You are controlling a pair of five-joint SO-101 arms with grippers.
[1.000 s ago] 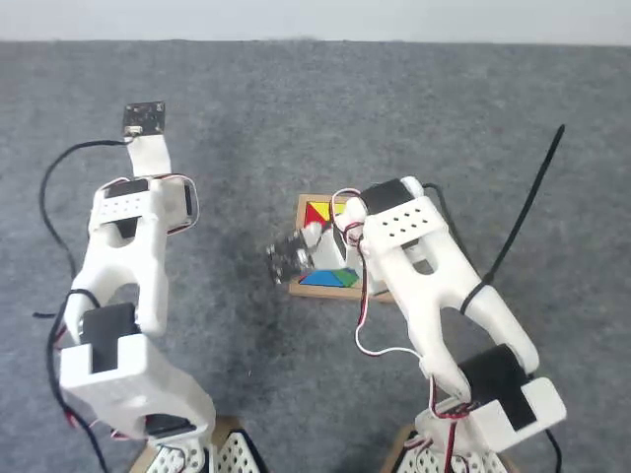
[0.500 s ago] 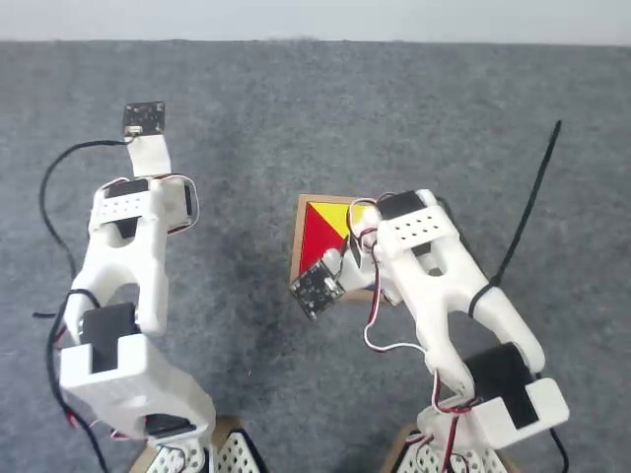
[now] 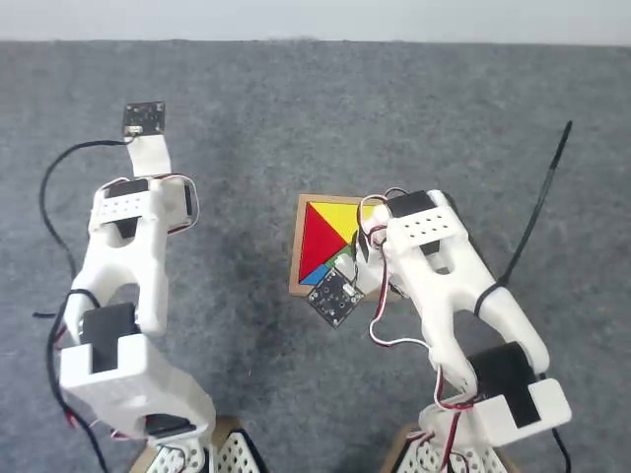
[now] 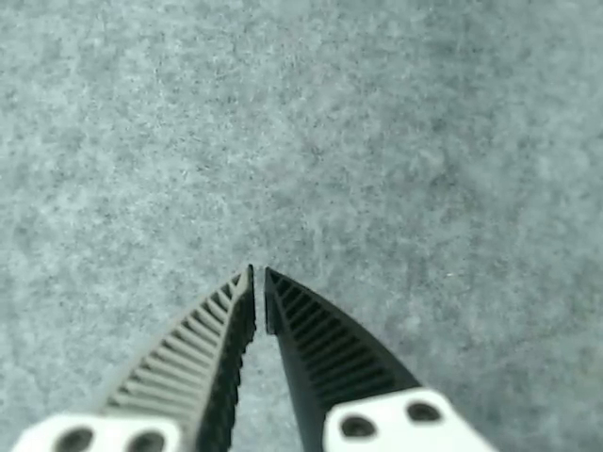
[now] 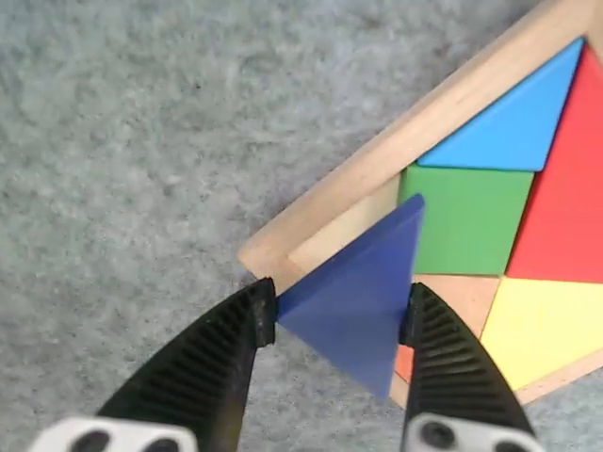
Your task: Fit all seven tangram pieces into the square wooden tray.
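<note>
Over a corner of the wooden tray (image 5: 405, 127), a dark blue triangle (image 5: 363, 282) is held clamped by the right gripper (image 5: 337, 311).

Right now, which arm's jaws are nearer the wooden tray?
The right arm. Its jaws hold a dark blue triangle above the tray's corner; the left arm's jaws are shut over bare carpet, well away.

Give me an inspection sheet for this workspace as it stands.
Surface: grey carpet.
Job's things: wooden tray holds light blue triangle, green square, red piece, yellow piece; bare floor near one corner.
Clutter: nothing seen.
Grippers: right gripper shut on dark blue triangle at that corner; left gripper shut, over carpet.
Cables: black cable loops beside left arm; white wire hangs off right arm.
Surroundings: pale strip beyond the carpet.
</note>
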